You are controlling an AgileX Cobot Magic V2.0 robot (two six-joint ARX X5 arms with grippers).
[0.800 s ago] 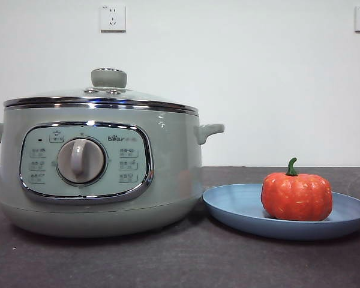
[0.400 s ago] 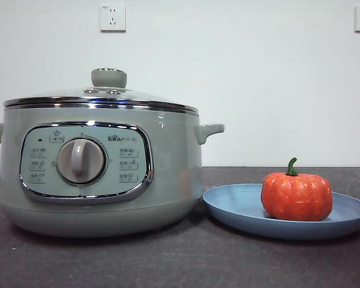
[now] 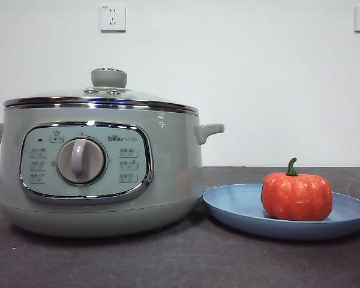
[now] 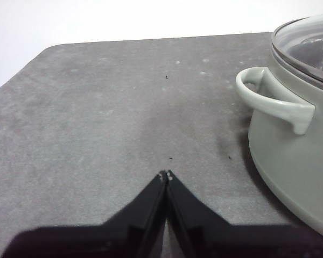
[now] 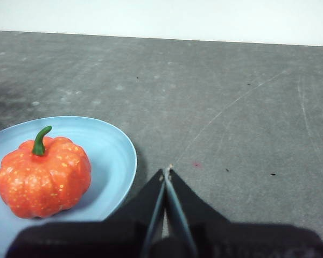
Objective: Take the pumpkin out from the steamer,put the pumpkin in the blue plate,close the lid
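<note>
The orange pumpkin (image 3: 297,197) with its green stem rests on the blue plate (image 3: 240,207) at the right of the table. To the plate's left stands the pale green steamer (image 3: 99,174), and the glass lid (image 3: 102,96) sits closed on its rim. My left gripper (image 4: 166,176) is shut with nothing in it, low over bare table beside the steamer's side handle (image 4: 272,99). Shut and empty too, my right gripper (image 5: 167,172) hovers over the table just beside the blue plate (image 5: 116,148) that holds the pumpkin (image 5: 43,177). Neither arm appears in the front view.
The dark grey tabletop (image 3: 186,258) stretches in front of the pot and plate. A white wall with two sockets (image 3: 113,18) stands behind. The table's cut corner edge (image 4: 21,70) shows in the left wrist view.
</note>
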